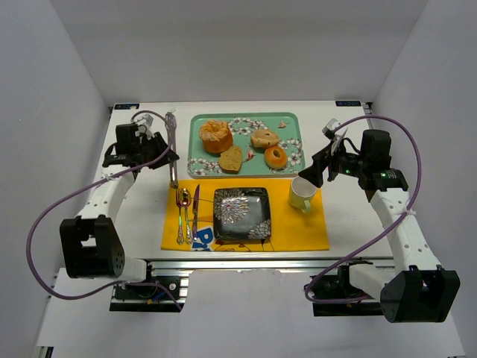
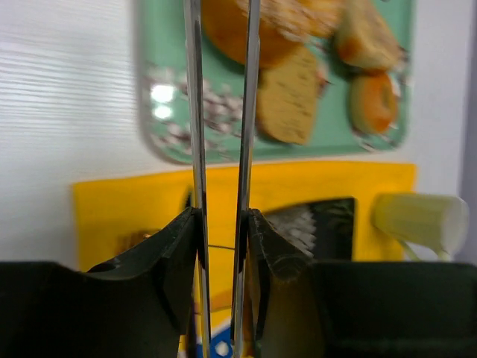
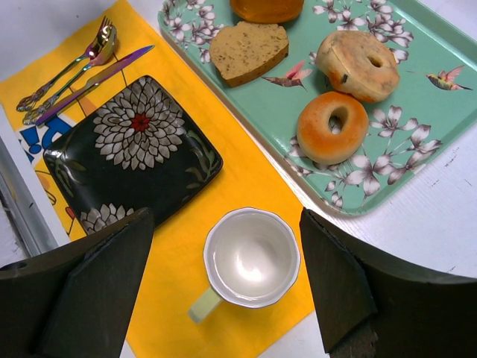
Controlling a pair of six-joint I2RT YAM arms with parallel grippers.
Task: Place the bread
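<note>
- On the teal tray (image 3: 440,127), the heart-shaped bread slice (image 3: 248,50) lies flat.
- My left gripper (image 2: 222,224) clamps what look like tongs (image 2: 195,112).
- My right gripper (image 3: 225,215) hangs wide above the cup (image 3: 252,257).

one tray (image 1: 287,123) at 12 o'clock on the one table (image 1: 145,224). four baked things lie on the tray: one cake (image 1: 215,136) at 10 o'clock, one heart-shaped bread slice (image 1: 231,159) at 7 o'clock, and two rings, a pale bagel (image 1: 264,138) at 2 o'clock and an orange bagel (image 1: 276,156) at 4 o'clock. one yellow mat (image 1: 298,231). on the mat are one plate (image 1: 241,214) and one cup (image 1: 301,194) at 3 o'clock of the plate. three pieces of cutlery lie at 9 o'clock of it: one fork (image 3: 106,30), one spoon (image 3: 98,51), one knife (image 3: 119,61). one pair of tongs (image 1: 172,149). two grippers: left gripper (image 2: 223,231), right gripper (image 3: 225,216).
</note>
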